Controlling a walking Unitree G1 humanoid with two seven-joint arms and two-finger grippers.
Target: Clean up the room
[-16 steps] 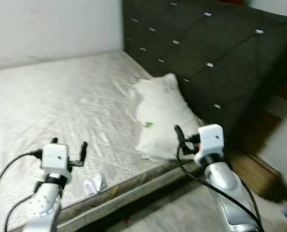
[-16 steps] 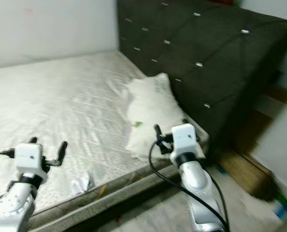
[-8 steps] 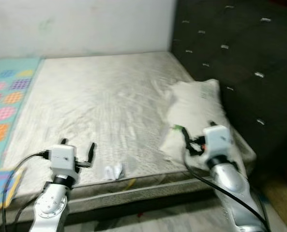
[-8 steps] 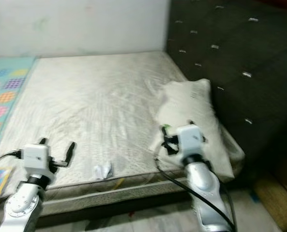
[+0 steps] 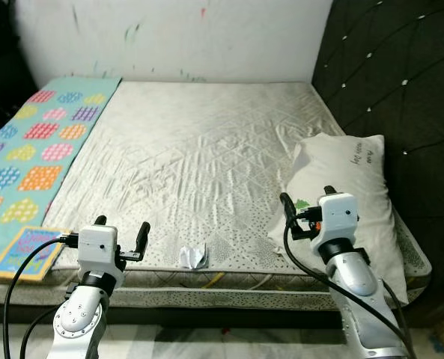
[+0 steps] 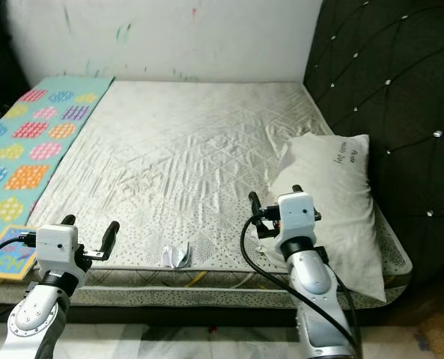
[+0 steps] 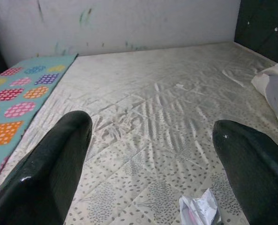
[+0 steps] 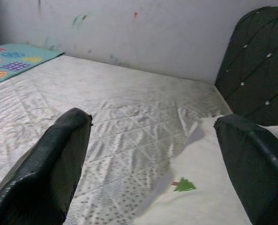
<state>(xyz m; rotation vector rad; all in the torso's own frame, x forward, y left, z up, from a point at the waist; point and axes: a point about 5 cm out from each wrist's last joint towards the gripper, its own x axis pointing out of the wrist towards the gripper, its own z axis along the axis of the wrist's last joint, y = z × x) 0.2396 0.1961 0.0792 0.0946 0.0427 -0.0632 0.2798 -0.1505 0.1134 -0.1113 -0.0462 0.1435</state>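
Note:
A crumpled white paper point(image 5: 193, 256) lies on the bare mattress point(image 5: 207, 149) close to its front edge, also in the left wrist view point(image 7: 202, 209). A white pillow point(image 5: 356, 194) with a small green tree print point(image 8: 183, 185) rests against the dark headboard point(image 5: 401, 82). My left gripper point(image 5: 122, 227) is open and held low before the mattress edge, left of the paper. My right gripper point(image 5: 307, 198) is open and hovers over the pillow's near corner. Neither holds anything.
A colourful patterned blanket point(image 5: 38, 149) covers the left strip of the bed. A picture book point(image 5: 28, 253) lies at the front left corner. A white wall point(image 5: 169, 37) with paint marks is behind. The floor point(image 5: 207, 344) runs along the bed's front.
The camera has swung left, so the whole bed with the blanket and book now shows instead of mostly the headboard. Both arms keep their pose with the fingers apart.

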